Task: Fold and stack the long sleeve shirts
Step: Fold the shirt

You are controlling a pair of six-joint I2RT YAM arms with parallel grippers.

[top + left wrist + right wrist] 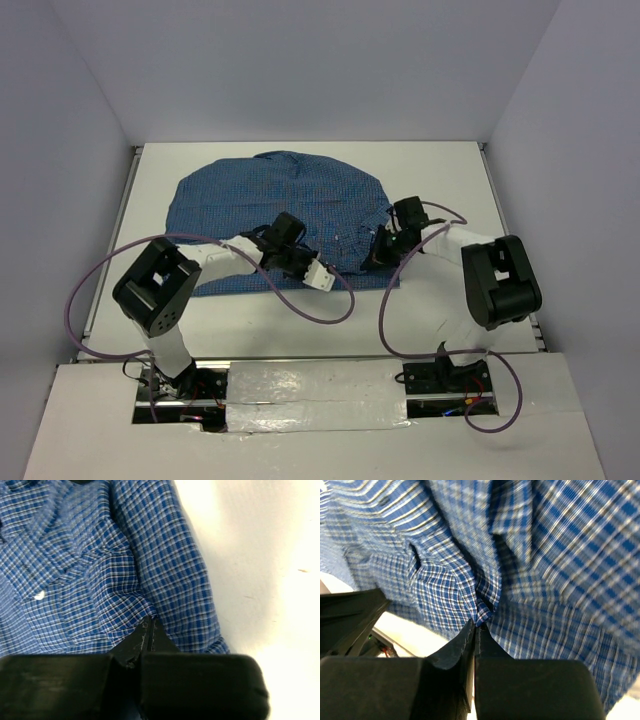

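One long sleeve shirt (270, 195), blue with a fine check, lies spread across the white table (440, 170). My left gripper (290, 250) is down on its near middle part. In the left wrist view that gripper (150, 624) is shut, with the shirt (90, 570) puckered into its tips, beside a sleeve (175, 555) and a small white button (39, 595). My right gripper (385, 245) is at the shirt's near right edge. Seen from the right wrist, this gripper (477, 626) is shut on a small pinch of shirt (485, 611) sticking out above the tips.
Grey walls (60, 150) enclose the table on three sides, with metal rails (110, 240) along its left and right edges. Purple cables (320, 310) loop from both arms over the near table. A taped board (310, 385) covers the front by the arm bases.
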